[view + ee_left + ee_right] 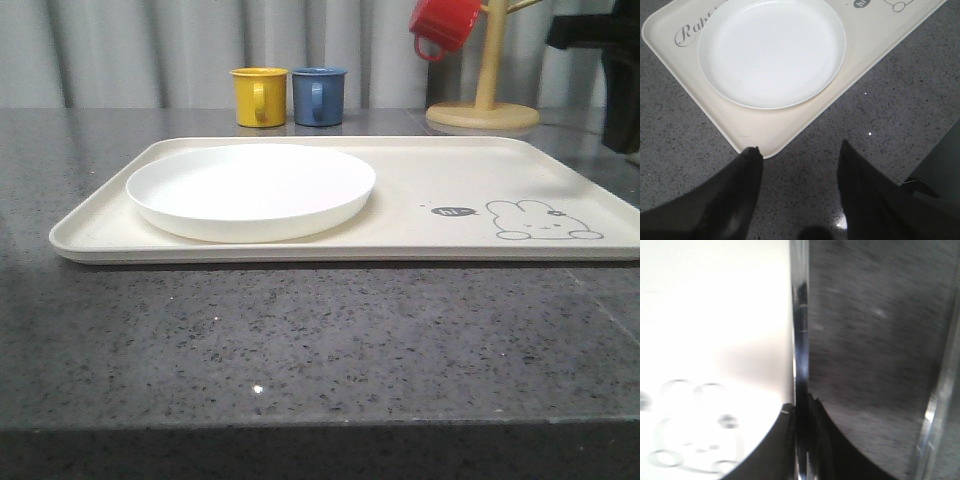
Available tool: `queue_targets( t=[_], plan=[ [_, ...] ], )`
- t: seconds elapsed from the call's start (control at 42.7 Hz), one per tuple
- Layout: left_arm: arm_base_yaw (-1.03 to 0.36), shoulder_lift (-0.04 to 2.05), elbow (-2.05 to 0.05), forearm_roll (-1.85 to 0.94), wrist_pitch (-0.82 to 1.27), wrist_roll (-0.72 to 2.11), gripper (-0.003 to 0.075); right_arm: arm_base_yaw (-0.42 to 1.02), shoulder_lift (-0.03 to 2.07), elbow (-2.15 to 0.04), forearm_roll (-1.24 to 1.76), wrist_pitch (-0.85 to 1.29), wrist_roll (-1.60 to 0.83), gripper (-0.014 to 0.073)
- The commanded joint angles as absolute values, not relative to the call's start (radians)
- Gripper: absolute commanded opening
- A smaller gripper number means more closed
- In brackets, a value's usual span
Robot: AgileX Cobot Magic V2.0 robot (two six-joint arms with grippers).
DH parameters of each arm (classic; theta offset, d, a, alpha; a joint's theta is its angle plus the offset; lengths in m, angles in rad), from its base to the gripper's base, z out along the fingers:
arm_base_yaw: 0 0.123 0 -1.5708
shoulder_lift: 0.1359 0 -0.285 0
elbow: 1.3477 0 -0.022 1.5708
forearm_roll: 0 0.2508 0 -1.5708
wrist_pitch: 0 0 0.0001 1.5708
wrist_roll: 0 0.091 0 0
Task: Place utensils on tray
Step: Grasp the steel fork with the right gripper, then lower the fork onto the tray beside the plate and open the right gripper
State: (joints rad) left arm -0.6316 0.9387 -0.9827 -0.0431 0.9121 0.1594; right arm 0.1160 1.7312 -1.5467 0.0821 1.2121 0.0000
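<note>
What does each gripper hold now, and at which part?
Left gripper is open and empty. Right gripper pinches a slim metal utensil along its shaft; which utensil, blur hides.

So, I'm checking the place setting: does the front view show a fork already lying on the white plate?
No, the white plate sits bare on the tray, with no fork on it.

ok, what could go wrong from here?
1. The right gripper pinches a slim metal utensil by the tray edge. It might slip or land half off.
2. The plate fills the tray's left half, so a drop there would hit it.
3. The open left gripper hangs by the tray corner and could nudge it.
</note>
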Motion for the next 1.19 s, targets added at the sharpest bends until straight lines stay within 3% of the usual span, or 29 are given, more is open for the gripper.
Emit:
queue_targets(
  t=[0.0, 0.257, 0.445, 0.749, 0.819, 1.053, 1.17],
  plan=[
    [-0.64, 0.926, -1.007, -0.047, 0.853, 0.148, 0.0347, 0.208, 1.683, -1.63, 0.103, 1.264, -0.011, 0.0015],
    [-0.64, 0.926, -1.007, -0.047, 0.853, 0.148, 0.0347, 0.388, 1.788, -1.775, 0.104, 1.281, 0.168, 0.0015],
    [-0.64, 0.926, -1.007, -0.047, 0.853, 0.148, 0.0347, 0.414, 1.868, -1.795, 0.108, 1.232, 0.377, 0.0015],
    [-0.64, 0.926, -1.007, -0.047, 0.853, 0.148, 0.0347, 0.415, 1.92, -1.795, 0.093, 1.21, 0.486, 0.0024],
    [-0.64, 0.926, -1.007, -0.047, 0.853, 0.148, 0.0347, 0.415, 1.922, -1.795, 0.092, 1.205, 0.492, 0.0051],
    [-0.64, 0.926, -1.007, -0.047, 0.853, 0.148, 0.0347, 0.415, 1.922, -1.795, 0.092, 1.203, 0.492, 0.0279],
    [-0.64, 0.926, -1.007, -0.047, 0.853, 0.148, 0.0347, 0.415, 1.92, -1.8, 0.086, 1.207, 0.489, 0.0311]
  ],
)
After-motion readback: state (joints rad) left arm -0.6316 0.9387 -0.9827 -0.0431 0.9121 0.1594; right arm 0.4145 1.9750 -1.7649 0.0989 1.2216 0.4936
